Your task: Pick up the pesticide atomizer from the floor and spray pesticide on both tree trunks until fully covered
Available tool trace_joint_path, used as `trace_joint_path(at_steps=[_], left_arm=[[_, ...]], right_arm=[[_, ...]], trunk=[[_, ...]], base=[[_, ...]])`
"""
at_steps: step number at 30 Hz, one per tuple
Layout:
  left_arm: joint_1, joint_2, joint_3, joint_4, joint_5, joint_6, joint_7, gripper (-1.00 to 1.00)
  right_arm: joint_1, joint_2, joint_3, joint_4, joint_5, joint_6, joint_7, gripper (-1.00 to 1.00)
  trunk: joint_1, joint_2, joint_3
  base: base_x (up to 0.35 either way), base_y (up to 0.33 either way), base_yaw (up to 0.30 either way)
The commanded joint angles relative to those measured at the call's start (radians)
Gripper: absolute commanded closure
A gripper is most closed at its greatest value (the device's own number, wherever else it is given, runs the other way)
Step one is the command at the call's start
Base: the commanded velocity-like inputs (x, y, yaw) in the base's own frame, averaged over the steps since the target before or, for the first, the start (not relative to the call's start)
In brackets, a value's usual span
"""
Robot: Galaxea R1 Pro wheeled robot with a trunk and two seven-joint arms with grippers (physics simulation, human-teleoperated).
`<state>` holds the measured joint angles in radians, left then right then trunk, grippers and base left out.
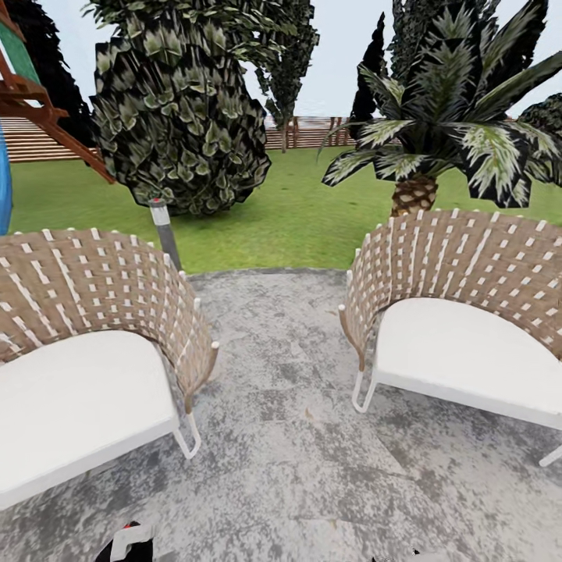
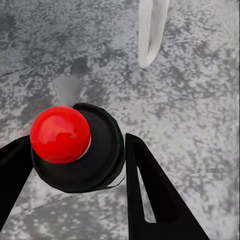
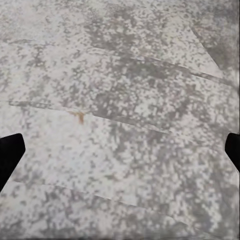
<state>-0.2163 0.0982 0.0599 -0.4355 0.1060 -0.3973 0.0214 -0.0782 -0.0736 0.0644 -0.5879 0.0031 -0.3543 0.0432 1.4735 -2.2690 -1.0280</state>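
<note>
**Garden patio, robot in transit with sprayer in hand**

Setting: a grey mottled paved circle (image 1: 312, 437) bordered by green lawn (image 1: 297, 211), with a slatted wooden fence (image 1: 304, 133) at the far edge.

Furnishings: two woven chairs with white cushions, one at left (image 1: 86, 343) and one at right (image 1: 468, 312), with a gap of paving between them. A short lamp post (image 1: 164, 230) stands at the lawn's edge, just behind the left chair.

Planting: a large leafy shrub (image 1: 183, 109) at left; a scaly-trunked palm (image 1: 437, 101) behind the right chair. We see a slim distant tree (image 1: 285, 62) near the fence, but we cannot tell whether it is one of the two to be sprayed.

Left claw (image 2: 75, 165): its two black fingers sit on either side of a black-bodied sprayer with a red round cap (image 2: 65, 140); we judge it gripped, held above the paving.

Right claw (image 3: 120, 150): spread wide, fingertips at the picture's edges, nothing between them.

Progress: we judge pick-up complete. No white specks show anywhere, so both trunks appear unsprayed; travel to the trees and all spraying remain.
</note>
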Motion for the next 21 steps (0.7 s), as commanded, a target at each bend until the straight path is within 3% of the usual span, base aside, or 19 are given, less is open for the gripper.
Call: trace_joint_path(at_steps=[1, 21], left_arm=[[0.000, 0.000, 0.000, 0.000, 0.000, 0.000, 0.000, 1.00], [0.000, 0.000, 0.000, 0.000, 0.000, 0.000, 0.000, 1.00]], right_arm=[[0.000, 0.000, 0.000, 0.000, 0.000, 0.000, 0.000, -1.00], [0.000, 0.000, 0.000, 0.000, 0.000, 0.000, 0.001, -1.00]], trunk=[[0.000, 0.000, 0.000], [0.000, 0.000, 0.000]], base=[[0.000, 0.000, -0.264], [0.000, 0.000, -0.265]])
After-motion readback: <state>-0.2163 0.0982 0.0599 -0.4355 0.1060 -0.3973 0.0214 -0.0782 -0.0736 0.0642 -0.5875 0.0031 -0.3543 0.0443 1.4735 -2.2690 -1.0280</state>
